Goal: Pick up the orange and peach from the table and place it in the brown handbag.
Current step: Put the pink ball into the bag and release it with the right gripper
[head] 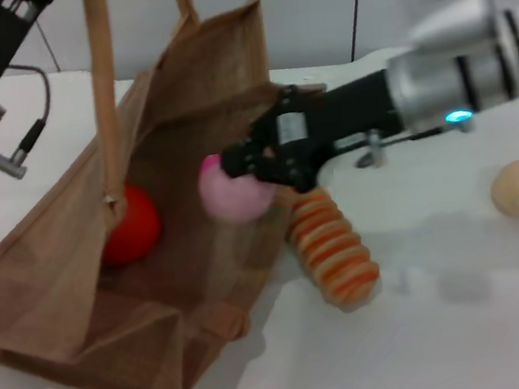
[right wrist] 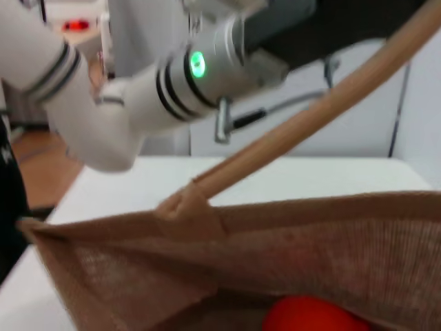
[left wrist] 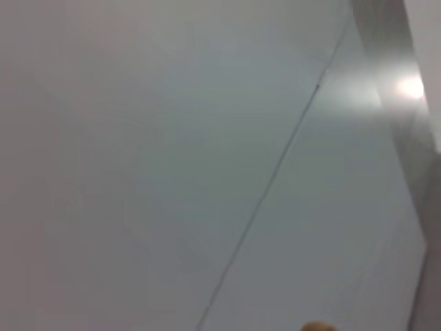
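Right gripper (head: 243,179) clenched on the peach (head: 230,194) at the brown handbag (head: 59,281) mouth, the orange (head: 134,227) inside, left gripper's state unclear.

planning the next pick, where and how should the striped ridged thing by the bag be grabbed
Grip the striped ridged piece across its middle, fingers on the two long sides, coming from above. It lies flat on the table beside the bag, and its ridges should probably resist slipping.

No text, label, brand, number or sign can be read on anything here.
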Controlling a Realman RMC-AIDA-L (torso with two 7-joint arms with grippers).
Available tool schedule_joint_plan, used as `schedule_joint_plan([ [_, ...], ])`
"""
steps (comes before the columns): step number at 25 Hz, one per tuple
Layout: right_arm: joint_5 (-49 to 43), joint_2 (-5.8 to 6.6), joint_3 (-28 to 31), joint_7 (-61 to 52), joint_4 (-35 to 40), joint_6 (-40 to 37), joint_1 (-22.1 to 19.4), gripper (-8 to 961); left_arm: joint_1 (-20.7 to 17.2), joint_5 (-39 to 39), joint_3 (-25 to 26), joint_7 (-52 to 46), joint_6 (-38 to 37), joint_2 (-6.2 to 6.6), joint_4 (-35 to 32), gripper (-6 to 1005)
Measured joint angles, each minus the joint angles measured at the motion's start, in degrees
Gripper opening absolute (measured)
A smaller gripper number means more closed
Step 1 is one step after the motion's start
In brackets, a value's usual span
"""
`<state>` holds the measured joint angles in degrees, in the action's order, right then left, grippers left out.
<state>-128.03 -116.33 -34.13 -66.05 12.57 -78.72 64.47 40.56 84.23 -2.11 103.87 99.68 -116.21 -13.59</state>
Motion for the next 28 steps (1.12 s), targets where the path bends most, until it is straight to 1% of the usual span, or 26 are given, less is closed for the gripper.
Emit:
schedule_joint_plan([
  [2,-0.2,-0.11,-1.3,0.3,-2.8,4.5,2.5,35,0.9,-1.1,0.0,-0.3,1.4,0.01,0.3,122],
  [6,-0.4,-0.33,-2.4,2.1,-7.6,11.3,6.4,36,1.3,-1.7,0.0,-0.6,3.0,0.02,0.3,122],
  [10,-0.4,-0.58,-2.3,6.2,-11.9,17.4,9.3,38,1.4,-1.7,0.0,-1.3,4.8,0.02,0.3,122],
  [12,-0.4,-0.61,-2.2,7.4,-12.4,18.0,9.5,39,1.4,-1.5,0.1,-1.3,5.4,0.02,0.3,122],
  [15,-0.1,-0.80,-0.9,13.1,-13.6,18.7,9.6,40,1.1,-1.4,0.5,-1.4,6.4,0.02,0.3,122],
  [21,0.1,-0.65,7.0,24.2,-16.7,22.0,7.6,42,-0.2,0.4,0.8,-1.8,7.8,0.23,0.3,122],
  [23,0.1,-0.61,9.0,27.9,-17.1,23.0,6.7,268,-0.8,1.2,0.8,-1.8,7.9,0.28,0.3,122],
  [28,0.1,-0.59,14.9,37.3,-19.8,26.4,4.6,470,-2.0,2.7,0.8,-1.9,7.9,0.34,0.3,122],
])
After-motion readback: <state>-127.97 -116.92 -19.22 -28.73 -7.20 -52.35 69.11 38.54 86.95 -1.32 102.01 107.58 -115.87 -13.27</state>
